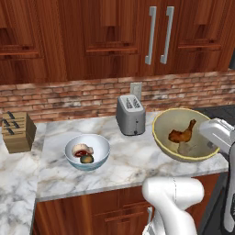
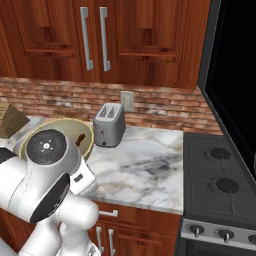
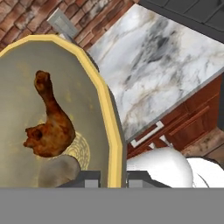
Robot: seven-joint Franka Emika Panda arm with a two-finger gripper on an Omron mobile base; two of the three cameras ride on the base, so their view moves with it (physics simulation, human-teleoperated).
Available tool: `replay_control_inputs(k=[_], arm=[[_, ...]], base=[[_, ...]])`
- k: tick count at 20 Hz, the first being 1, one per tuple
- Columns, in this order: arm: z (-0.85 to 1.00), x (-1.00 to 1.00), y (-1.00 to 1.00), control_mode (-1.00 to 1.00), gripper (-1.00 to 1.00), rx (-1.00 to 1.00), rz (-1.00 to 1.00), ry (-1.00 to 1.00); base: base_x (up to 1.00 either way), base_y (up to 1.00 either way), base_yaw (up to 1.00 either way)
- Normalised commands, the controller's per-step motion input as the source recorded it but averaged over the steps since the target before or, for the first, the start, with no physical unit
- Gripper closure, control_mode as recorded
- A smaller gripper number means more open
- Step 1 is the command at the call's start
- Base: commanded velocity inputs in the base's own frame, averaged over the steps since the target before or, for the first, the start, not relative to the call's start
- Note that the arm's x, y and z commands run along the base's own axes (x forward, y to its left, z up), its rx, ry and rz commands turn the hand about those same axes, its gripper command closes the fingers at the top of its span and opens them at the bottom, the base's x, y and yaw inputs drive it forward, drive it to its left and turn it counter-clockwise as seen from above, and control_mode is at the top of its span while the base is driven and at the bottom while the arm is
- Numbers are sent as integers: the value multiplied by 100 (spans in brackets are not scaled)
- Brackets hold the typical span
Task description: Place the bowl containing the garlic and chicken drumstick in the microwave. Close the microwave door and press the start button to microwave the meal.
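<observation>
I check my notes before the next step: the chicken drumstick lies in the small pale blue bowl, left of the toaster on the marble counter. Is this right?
Not quite. The chicken drumstick lies in the large tan bowl, right of the toaster on the marble counter, as the left base view shows. The small pale blue bowl holds other food.

Light: even, bright, diffuse | Shadows: faint beneath toaster on tabletop | Glare: none | Focus: sharp throughout, rendered | Edge distortion: none visible
</observation>
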Motion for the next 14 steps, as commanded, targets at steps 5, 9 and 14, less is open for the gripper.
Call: replay_control_inputs(k=[5,9,14], arm=[[13,38,0,-100,100,0,-9,2],[0,33,0,-100,100,0,-1,2],[0,20,0,-100,100,0,0,1]], base=[[0,0,0],[0,0,0],[0,0,0]])
